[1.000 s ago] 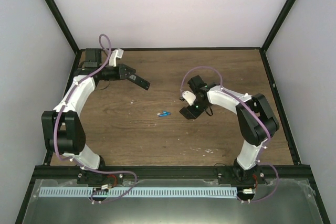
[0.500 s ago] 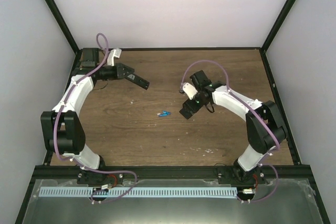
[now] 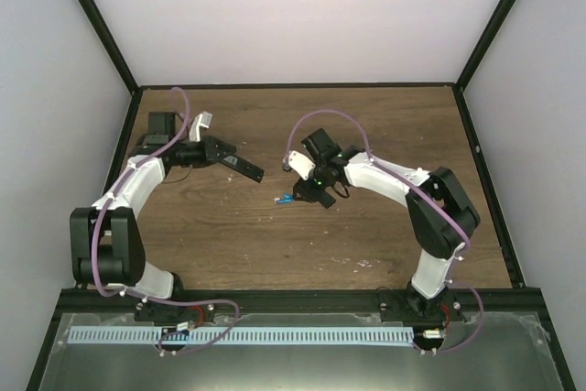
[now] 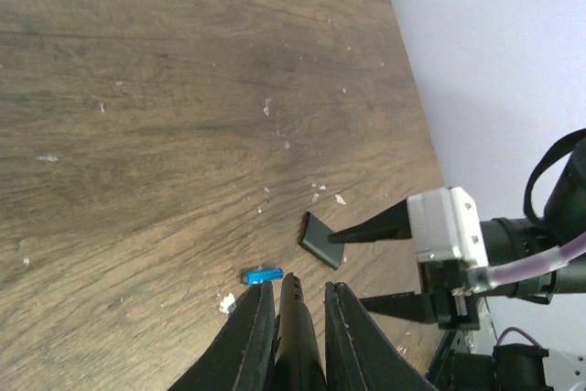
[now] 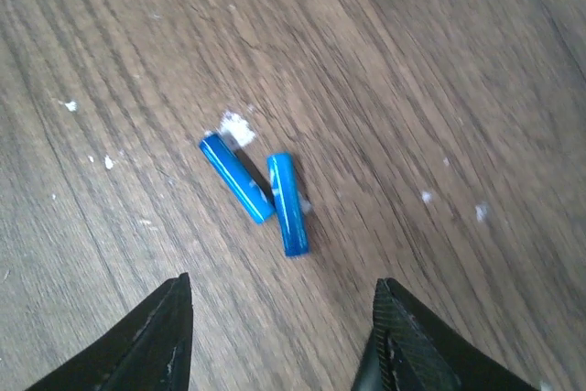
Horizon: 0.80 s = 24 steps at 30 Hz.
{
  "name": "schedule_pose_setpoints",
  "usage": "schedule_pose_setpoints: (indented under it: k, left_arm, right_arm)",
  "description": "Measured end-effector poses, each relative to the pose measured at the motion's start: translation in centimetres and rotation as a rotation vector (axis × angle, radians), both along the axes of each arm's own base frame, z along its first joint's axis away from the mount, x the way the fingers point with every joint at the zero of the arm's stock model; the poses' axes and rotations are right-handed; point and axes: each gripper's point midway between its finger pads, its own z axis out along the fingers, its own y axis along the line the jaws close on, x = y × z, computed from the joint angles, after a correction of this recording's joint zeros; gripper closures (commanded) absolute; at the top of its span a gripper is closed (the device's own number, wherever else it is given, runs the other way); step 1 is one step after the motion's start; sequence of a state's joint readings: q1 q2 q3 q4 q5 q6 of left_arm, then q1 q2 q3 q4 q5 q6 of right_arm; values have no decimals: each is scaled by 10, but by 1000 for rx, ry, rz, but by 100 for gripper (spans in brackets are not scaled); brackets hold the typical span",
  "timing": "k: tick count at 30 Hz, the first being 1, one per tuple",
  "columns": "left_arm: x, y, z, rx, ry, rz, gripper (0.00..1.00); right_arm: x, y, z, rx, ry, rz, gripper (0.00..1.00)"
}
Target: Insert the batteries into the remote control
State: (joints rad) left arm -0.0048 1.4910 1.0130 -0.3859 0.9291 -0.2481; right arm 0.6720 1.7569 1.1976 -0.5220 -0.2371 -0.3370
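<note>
— Where are the batteries?
— Flat on the table, about midway between its left and right edges, side by side and almost touching (both bright blue). The right gripper hangs over them, jaws spread wide, nothing held.
— And the remote control?
— Pinched in the closed left gripper, over toward the far left corner; a short dark cover piece lies near the batteries

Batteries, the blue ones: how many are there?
2. One small blue cylindrical battery and a second blue battery lie close together on the brown wooden table, ahead of the open right gripper.
</note>
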Motion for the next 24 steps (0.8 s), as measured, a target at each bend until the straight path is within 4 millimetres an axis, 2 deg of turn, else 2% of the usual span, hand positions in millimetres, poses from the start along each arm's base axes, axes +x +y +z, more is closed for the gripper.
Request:
schedule_pose_setpoints:
  k: [5, 8, 12, 24]
  left_arm:
    - [-1, 13, 11, -20, -43, 53, 100]
    - [-5, 32, 2, -46, -18, 124, 100]
    - [-7, 50, -9, -61, 25, 189, 100]
    - [-7, 52, 0, -67, -8, 190, 100]
  right_arm:
    - [3, 26, 2, 3, -26, 85, 59]
    - [8, 39, 2, 6, -38, 126, 60]
    - [10, 48, -3, -8, -43, 167, 63]
    - [3, 61, -26, -74, -30, 261, 71]
